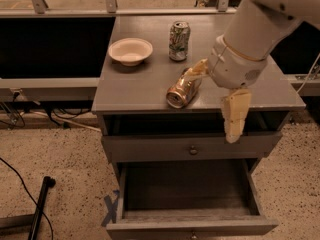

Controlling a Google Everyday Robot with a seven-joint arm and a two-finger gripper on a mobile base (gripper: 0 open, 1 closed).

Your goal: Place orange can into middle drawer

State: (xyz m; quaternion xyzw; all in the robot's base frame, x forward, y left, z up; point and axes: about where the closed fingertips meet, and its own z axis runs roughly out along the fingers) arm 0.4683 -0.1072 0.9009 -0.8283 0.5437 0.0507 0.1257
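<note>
The floor is speckled terrazzo, and a grey wooden cabinet stands against a dark recess under a railing. At the far left, a black pole (39, 206) lies on the floor, and strips of blue tape (110, 209) sit beside the cabinet base.

On the worktop (135, 91), a shallow white bowl (130, 50) sits at the left rear. A green-and-white patterned can (179, 40) stands upright to its right, well apart from it.

The orange can (183, 88) lies on its side near the front edge of the worktop, with its open-end face turned toward the camera.

The gripper (214, 101) reaches in from the right on a white arm. Its jaws are released and spread wide. One tan finger (199, 69) is at the can's far end, and the other hangs in front of the worktop's front edge.

Below the worktop, the upper drawer is partly open. The middle drawer (185, 189) is pulled out, and the can is not in it.
</note>
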